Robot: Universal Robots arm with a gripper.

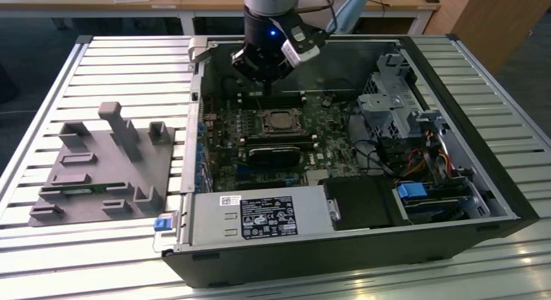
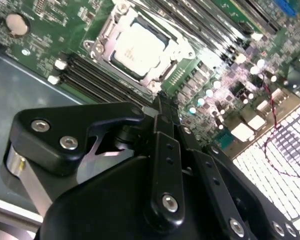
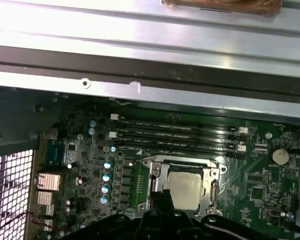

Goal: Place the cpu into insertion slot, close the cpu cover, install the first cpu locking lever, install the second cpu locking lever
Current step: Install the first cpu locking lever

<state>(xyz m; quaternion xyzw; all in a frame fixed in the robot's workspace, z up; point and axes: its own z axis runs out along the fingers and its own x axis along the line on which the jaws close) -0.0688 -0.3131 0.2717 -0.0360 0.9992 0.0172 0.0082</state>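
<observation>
Printed white-and-black label at black computer case's near edge. Dull silver square cpu sits in black-framed insertion slot, silvery cpu cover frame around it. Black gripper hovers beside, jaws pressed together, empty.

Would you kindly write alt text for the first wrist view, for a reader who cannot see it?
A silver cpu sits on a green motherboard, framed by its metal cover, with the black gripper close to one side of it. Long black memory slots lie between the cpu and the grey case wall.
</observation>
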